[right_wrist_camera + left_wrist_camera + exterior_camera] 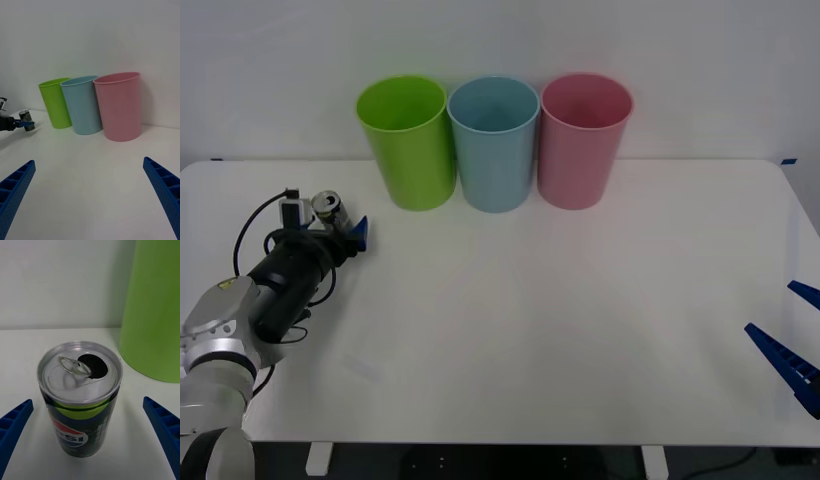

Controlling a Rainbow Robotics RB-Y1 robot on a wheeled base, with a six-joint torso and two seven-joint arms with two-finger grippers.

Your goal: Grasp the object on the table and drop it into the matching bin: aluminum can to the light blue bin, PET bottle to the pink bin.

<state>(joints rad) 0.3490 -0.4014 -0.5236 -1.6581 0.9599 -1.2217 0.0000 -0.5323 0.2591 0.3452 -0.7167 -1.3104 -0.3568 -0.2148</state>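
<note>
On the surface's (510, 330) left side, the can (328, 207) is standing between the left gripper's (340, 228) wide fingers, not grabbed yet. Lifting and dropping into the blue bin (494, 143) are still waiting. The right gripper (792, 350) is resting, fingers wide.

Three bins stand in a tight row at the back of the table (510, 330) — green bin (408, 142), blue bin (494, 143), pink bin (582, 139) — touching or nearly so, leaving no passable gap between them. Their mouths are open from above. The wide middle and front of the tabletop lie bare. The can (329, 208) stands upright near the left edge, just left of the green bin, with open surface between the two. The left gripper (340, 228) straddles the can, a spread finger on each side with room to spare. The right gripper (792, 335) sits at the right edge — spread, well apart from everything.
</note>
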